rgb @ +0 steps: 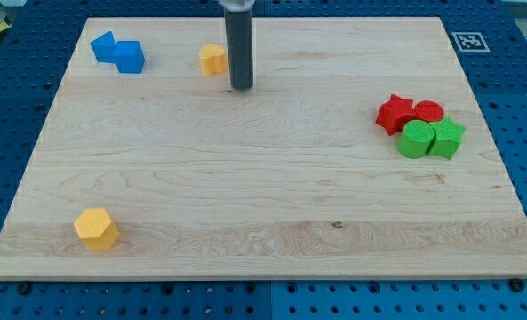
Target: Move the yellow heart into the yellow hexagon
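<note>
The yellow heart [213, 60] lies near the view's top, left of centre. The yellow hexagon [97, 228] lies at the view's bottom left, far from the heart. My tip [242, 87] is at the end of the dark rod, just to the right of the yellow heart and slightly below it, with a small gap between them.
Two blue blocks [118, 52] touch each other at the view's top left. A red star [394, 114], a red round block [428, 112], a green round block [415, 140] and a green block [446, 139] cluster at the view's right. The wooden board [263, 204] lies on a blue perforated table.
</note>
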Motion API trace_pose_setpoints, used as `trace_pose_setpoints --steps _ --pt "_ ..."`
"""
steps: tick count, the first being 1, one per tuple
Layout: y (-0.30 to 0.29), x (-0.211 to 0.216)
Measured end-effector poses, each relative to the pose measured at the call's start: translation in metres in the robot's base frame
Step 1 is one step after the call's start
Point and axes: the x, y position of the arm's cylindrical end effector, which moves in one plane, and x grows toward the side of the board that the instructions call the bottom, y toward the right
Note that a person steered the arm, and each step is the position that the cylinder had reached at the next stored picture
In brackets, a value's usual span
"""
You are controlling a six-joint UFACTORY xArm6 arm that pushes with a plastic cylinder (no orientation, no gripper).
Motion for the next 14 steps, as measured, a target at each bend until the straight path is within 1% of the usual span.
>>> trace_pose_setpoints --steps 1,3,4,5,6,7,8,9,11,13,14 --pt "0.003 0.000" --pt "-0.002 -0.105" --pt "-0.032 -0.118" --pt "-0.046 -0.081" --pt "-0.054 0.005" --pt "-0.054 0.061" --pt "-0.054 0.046" --pt "-0.075 0.050" --pt "-0.082 0.146" --pt "-0.076 0.142" --pt "-0.080 0.168"
